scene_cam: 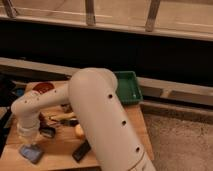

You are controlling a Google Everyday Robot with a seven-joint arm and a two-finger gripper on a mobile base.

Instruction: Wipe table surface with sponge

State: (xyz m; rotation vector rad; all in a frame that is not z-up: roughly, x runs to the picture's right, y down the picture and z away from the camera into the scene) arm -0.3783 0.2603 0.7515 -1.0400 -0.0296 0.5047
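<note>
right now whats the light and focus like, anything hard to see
Camera view: warm dim light, soft throughout; the big white arm blocks much of the table surface; the gripper sits low left over the sponge; dark band behind the green tray.

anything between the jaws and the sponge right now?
Nothing visible. The gripper sits directly above the sponge at the front left corner of the table surface. The black block and yellow-orange object lie off to the right.
</note>
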